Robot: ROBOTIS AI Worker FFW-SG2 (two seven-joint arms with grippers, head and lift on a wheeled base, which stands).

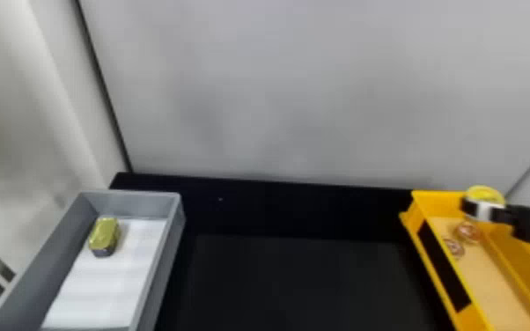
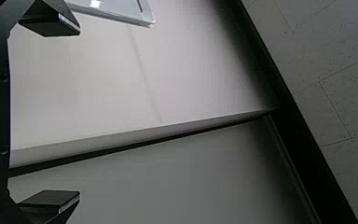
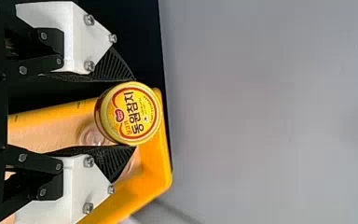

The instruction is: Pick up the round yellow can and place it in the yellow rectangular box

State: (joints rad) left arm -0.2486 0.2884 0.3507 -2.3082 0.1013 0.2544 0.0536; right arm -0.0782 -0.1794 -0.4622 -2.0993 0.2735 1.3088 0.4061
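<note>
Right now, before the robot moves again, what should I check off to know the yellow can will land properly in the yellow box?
1. Round yellow can between the fingers of the right claw: ok.
2. Can brought to the yellow rectangular box: ok, it is at the far end.
3. Can fully inside the rim, safe to drop: cannot tell.
4. Landing spot free: cannot tell; two round items lie in that end.
5. Can released into the box: not ok, not yet done.
6. Left claw empty: ok, its fingers are apart.

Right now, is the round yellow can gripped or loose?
Gripped: the right gripper has its fingers against both sides of the can, over the yellow box.
</note>
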